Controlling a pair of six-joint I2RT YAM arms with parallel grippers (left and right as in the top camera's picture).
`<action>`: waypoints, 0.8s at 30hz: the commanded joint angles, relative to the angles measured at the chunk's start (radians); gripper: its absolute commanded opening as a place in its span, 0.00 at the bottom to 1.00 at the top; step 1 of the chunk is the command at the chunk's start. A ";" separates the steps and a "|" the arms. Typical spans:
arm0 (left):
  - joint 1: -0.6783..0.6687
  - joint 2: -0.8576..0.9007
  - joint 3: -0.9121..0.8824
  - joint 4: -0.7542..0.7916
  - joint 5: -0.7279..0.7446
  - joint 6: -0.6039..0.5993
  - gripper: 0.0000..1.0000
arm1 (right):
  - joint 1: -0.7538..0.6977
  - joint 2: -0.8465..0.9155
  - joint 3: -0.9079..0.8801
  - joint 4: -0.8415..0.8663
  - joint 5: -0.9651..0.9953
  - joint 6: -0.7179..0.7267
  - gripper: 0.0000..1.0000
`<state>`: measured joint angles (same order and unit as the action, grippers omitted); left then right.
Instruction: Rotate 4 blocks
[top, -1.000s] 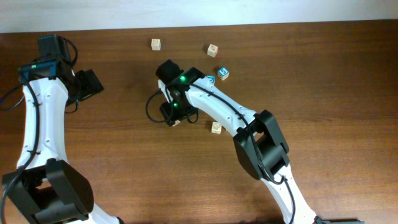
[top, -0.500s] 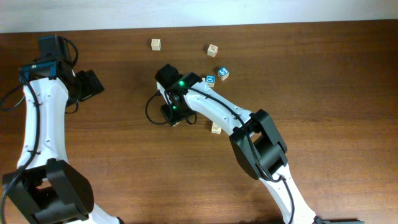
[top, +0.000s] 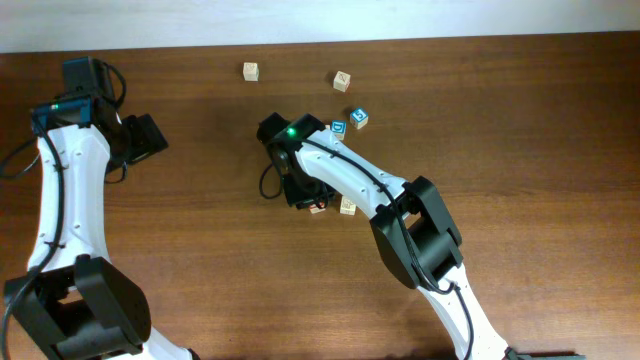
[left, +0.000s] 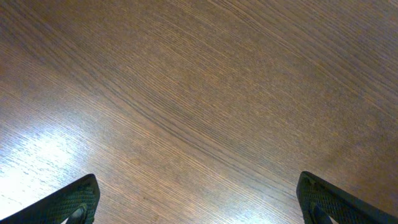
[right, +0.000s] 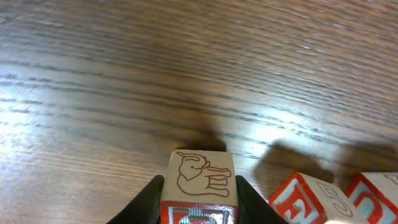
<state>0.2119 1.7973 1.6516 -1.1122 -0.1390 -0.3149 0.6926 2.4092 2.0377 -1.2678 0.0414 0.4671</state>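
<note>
My right pincer (right: 199, 193) is clamped on the elephant block (right: 200, 175) at the middle of the desk (left: 199, 93), with two red-lettered blocks (right: 305, 200) just to its right. Far left, my left pincer (left: 199, 202) gapes wide above the wood. Farther off lie two blue-faced blocks (top: 359, 118), and beyond them two pale blocks (top: 250, 71).

Soft overhead light, white glare patches on the table (right: 292, 124), right wrist view slightly blurred.

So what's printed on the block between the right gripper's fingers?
The block shows a brown animal outline; right wrist view.
</note>
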 joint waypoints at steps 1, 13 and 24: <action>0.002 0.010 0.021 -0.009 -0.001 -0.006 0.99 | -0.029 -0.016 -0.026 -0.009 0.062 0.074 0.32; -0.001 0.010 0.021 -0.023 0.045 -0.006 0.99 | -0.077 -0.017 -0.025 -0.090 0.006 0.114 0.49; -0.001 0.010 0.021 -0.023 0.045 -0.006 0.99 | -0.128 -0.018 0.285 -0.003 -0.011 -0.174 0.78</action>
<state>0.2119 1.7973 1.6516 -1.1336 -0.1013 -0.3149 0.5735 2.4077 2.2990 -1.3197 0.0292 0.3893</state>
